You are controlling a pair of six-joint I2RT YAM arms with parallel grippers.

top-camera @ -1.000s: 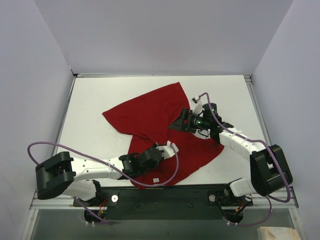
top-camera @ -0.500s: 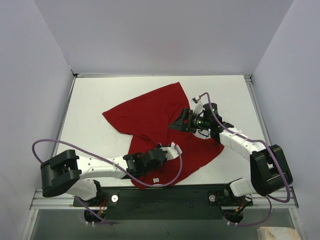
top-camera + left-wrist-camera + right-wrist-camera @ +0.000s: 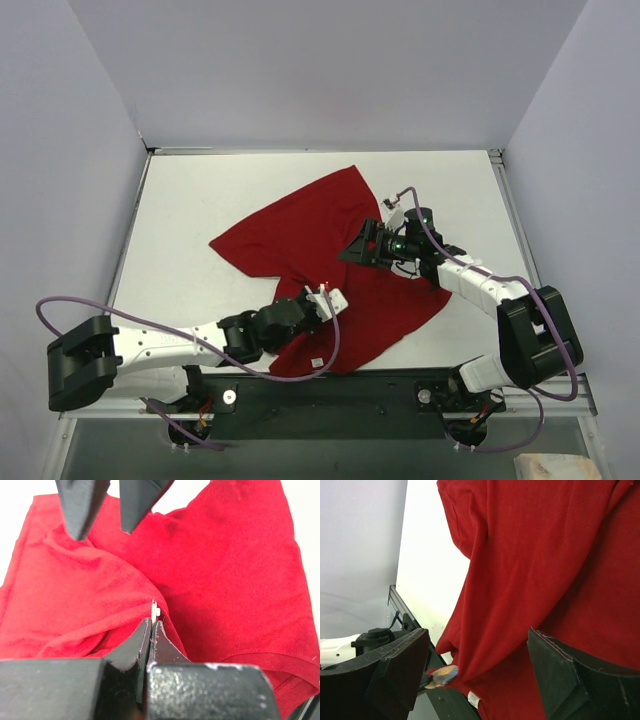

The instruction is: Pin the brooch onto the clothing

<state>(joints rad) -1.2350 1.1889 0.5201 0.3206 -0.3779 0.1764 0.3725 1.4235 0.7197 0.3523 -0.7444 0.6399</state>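
Right wrist view shows the brooch point(image 3: 443, 675) clamped in the tightly closed left jaws and pressed against a raised fold of the red shirt point(image 3: 530, 555), toward the near edge of the surface point(image 3: 200, 190), about mid-width. The right jaws gape wide over the shirt, gripping nothing. Pinning seems under way but unfinished; whether the pin has pierced the cloth is hidden. The surface is white, with pale walls point(image 3: 300, 70) around it.

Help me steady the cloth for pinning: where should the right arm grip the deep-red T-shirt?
Probably the raised fold of the deep-red T-shirt near the tiny round golden-orange brooch. Come from above, one jaw on each flank: the ridge stands thin, between the jaws of the open right gripper.
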